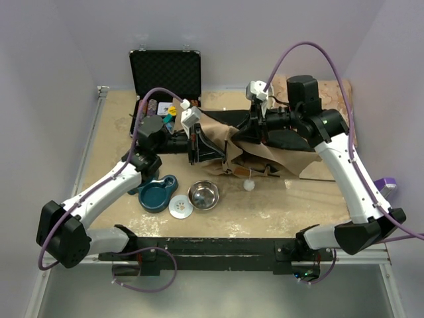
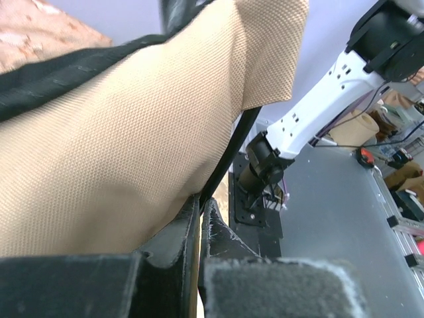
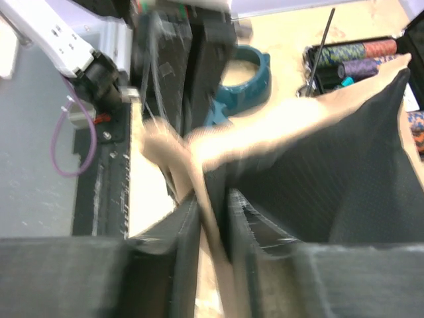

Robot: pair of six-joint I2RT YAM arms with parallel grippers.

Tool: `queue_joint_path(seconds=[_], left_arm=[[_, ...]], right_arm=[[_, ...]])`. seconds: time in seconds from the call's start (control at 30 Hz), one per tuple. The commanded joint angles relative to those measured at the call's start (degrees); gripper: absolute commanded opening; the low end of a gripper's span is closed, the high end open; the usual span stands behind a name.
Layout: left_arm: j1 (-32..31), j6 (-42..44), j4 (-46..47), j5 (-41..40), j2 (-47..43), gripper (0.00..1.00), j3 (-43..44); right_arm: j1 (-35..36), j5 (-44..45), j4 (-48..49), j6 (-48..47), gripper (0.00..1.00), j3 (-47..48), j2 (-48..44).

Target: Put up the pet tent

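Observation:
The pet tent [image 1: 248, 147] is held up, partly collapsed, over mid-table, tan canvas with black lining showing, its white pom-pom [image 1: 249, 185] hanging from a string at its front. My left gripper [image 1: 196, 143] is at the tent's left end. In the left wrist view it [image 2: 201, 213] is shut on the canvas edge [image 2: 132, 146], where a thin black pole [image 2: 225, 154] runs into the jaws. My right gripper [image 1: 254, 127] is on the tent's upper middle. In the right wrist view it [image 3: 212, 218] is slightly open around a fold of tan canvas beside the black lining [image 3: 331, 179]. That view is blurred.
A blue bowl [image 1: 158, 194], a white disc [image 1: 180, 207] and a steel bowl [image 1: 203, 195] sit in front of the tent. An open black case [image 1: 165, 76] with small items stands at the back left. A patterned pillow [image 1: 344, 93] lies back right. A purple object [image 1: 387, 183] is at the right edge.

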Motion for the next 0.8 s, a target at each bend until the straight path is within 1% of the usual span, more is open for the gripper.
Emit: queue_joint_path(seconds=[0.0,0.03,0.07,0.13,0.2,0.27,0.33,0.43,0.5,0.6,0.77], left_arm=[[2.1,-2.5,5.9,-1.6,-2.7,0.00,3.8],[2.8,-2.5,5.9,-1.4,-2.8,0.00,3.6],[3.2,-2.5,5.7,-1.0,-2.9,0.00,3.5],[4.4,-2.1,4.8,-0.6,-2.9,0.00,3.6],[6.0,-2.2,4.3,0.0,-3.1,0.00,3.5],[7.6,-2.2,3.6,0.4,-3.4,0.00,3.5],[9.2,-2.0,2.9,0.5,-3.6,0.00,3.4],[10.8,-1.3,1.6,0.8,-4.1,0.00,3.5],[11.8,-0.9,0.4,0.4,-4.4,0.00,3.6],[13.3,0.0,-1.8,-0.7,-4.7,0.00,3.6],[17.3,0.9,-3.8,-1.4,-5.5,0.00,3.9]], right_arm=[[-0.4,3.0,-3.0,-2.2,0.34,-0.9,0.6],[-0.5,3.1,-2.8,-2.1,0.39,-0.7,0.5],[-0.4,3.3,-2.7,-1.9,0.43,-0.4,0.5],[-0.4,3.9,-1.8,-0.8,0.47,0.5,0.3],[-0.4,6.0,-1.4,0.2,0.54,1.5,0.3],[-0.4,7.5,-1.4,0.2,0.65,2.6,0.0],[-0.6,9.4,-0.1,1.8,0.74,3.3,-0.5],[-0.7,11.9,2.3,3.9,0.82,5.3,-1.2],[-1.0,13.8,3.6,5.5,0.86,8.0,-1.4],[-2.0,16.5,4.8,8.3,0.88,11.7,-0.7],[-5.6,16.4,5.7,10.7,0.92,12.4,-1.7]])
